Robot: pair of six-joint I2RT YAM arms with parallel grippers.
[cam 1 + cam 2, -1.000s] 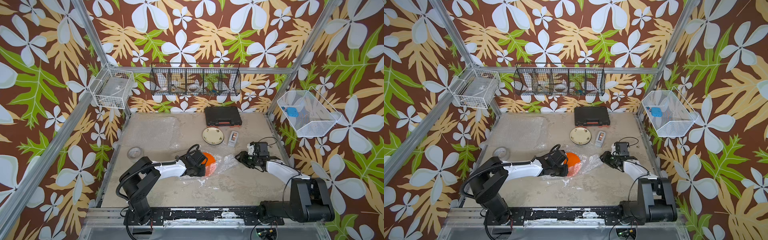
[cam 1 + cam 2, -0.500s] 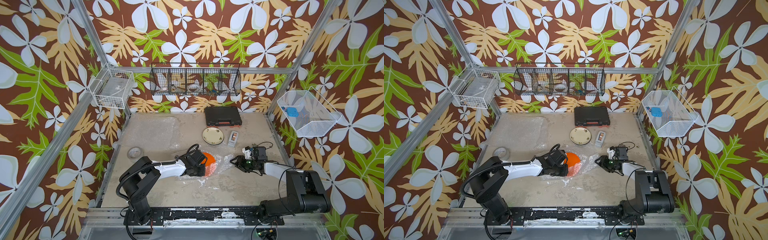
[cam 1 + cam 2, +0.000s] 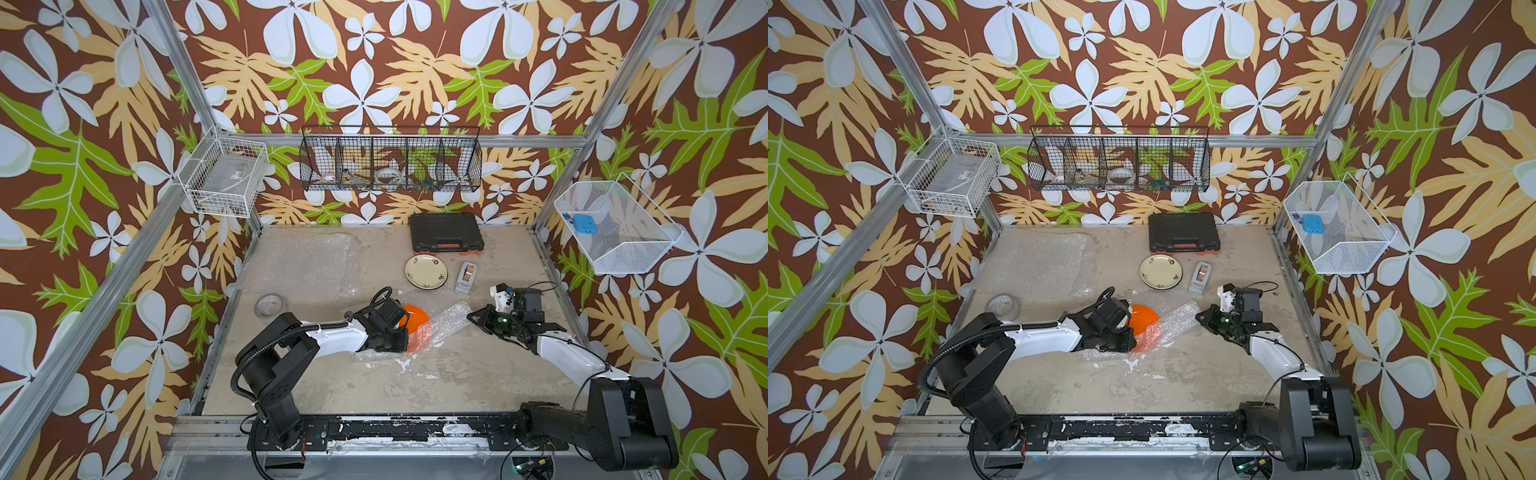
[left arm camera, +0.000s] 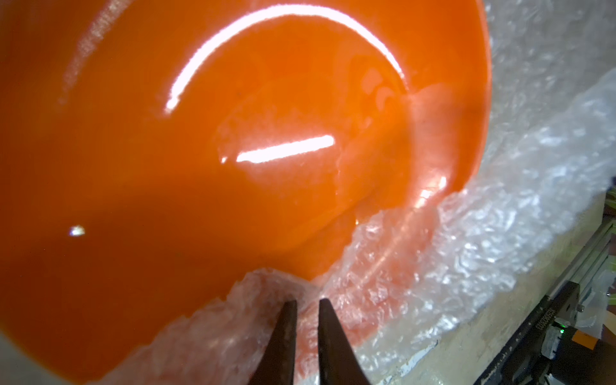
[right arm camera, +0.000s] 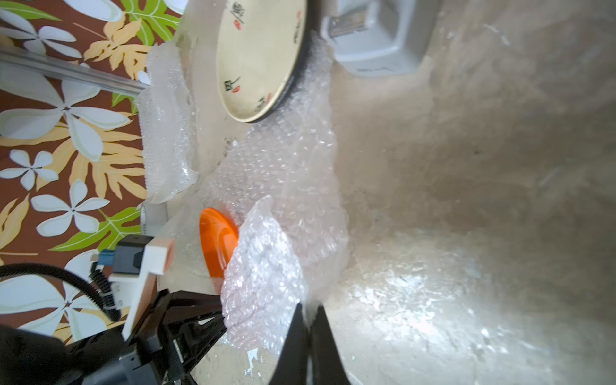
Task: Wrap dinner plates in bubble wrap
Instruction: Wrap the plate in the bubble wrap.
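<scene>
Step in hand (judged): folding the first sheet over the first plate

- orange plate (image 3: 415,314) lies on the bubble wrap (image 3: 451,318), directly ahead of the left pincer (image 4: 305,301); part of its near side is already under film
- left pincer: jaws almost together, wrap edge clamped between them right at the plate's near rim
- right pincer (image 5: 308,305): jaws together, thin film caught between the tips; the free flap stands up just ahead of it, between this pincer and the orange plate
- cream plate (image 3: 426,272) well beyond both pincers, uncovered; black plate not identified

Next move, as I read it: the right pincer lifts the flap and carries it across the plate toward the left pincer. The left should hold its edge down so the plate does not slide. The film is thin and slippery, so the pinch may slip

Versus a second ago: the right pincer was apart-jawed and farther from the sheet; it has since come in and closed. Left arm and orange plate unchanged
</scene>
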